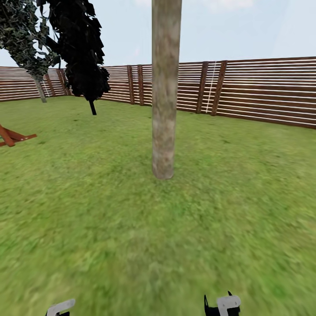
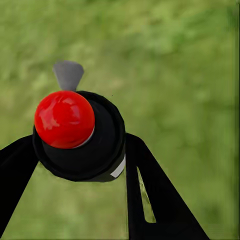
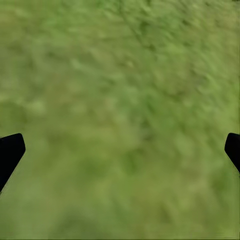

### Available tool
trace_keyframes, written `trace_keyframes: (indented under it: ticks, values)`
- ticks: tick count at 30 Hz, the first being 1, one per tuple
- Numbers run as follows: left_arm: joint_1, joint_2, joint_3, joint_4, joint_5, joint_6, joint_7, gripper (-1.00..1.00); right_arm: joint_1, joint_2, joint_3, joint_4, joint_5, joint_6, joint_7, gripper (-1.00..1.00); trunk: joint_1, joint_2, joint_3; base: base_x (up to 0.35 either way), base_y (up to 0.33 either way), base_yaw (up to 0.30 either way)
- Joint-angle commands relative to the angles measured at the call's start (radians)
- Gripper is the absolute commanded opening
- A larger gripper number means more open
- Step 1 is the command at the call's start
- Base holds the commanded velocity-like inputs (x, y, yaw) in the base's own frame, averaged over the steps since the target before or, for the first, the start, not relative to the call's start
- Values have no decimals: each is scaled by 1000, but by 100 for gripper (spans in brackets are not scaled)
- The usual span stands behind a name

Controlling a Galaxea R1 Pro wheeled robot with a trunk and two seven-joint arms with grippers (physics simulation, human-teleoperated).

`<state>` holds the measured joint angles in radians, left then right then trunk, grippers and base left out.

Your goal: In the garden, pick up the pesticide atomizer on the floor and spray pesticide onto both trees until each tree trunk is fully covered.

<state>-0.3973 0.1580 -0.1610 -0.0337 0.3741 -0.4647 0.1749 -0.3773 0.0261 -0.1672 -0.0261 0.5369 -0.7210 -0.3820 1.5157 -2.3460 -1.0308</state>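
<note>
The left pincer (image 2: 75, 165) pinches the pesticide atomizer (image 2: 80, 135), red cap up, ready for spraying the tree trunk (image 1: 166, 87) straight ahead; the right pincer (image 3: 120, 150) hangs spread over grass

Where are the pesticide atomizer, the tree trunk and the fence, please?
pesticide atomizer (image 2: 65, 119): left wrist view, on its red top.
tree trunk (image 1: 166, 96): head view, mid-height bark.
fence (image 1: 263, 92): head view, slats at right.

Head camera faces tree trunk (image 1: 166, 87) nearby; wrist cameras look down, sharing grass (image 3: 120, 100).
</note>
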Motion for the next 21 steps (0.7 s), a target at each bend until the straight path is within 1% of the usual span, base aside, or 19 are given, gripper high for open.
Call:
trace_keyframes:
  ticks: [1, 21]
  values:
    - [0, 0, 0, 0, 0, 0, 0, -100, 0, 0, 0, 0, 0, 0, 0, 100, 0, 0, 0, 338, 0, 0]
    - [0, -2, 0, -1, 2, 1, -1, -100, 0, 1, -3, -13, -5, -1, -3, 100, 0, 0, 0, 338, 0, 0]
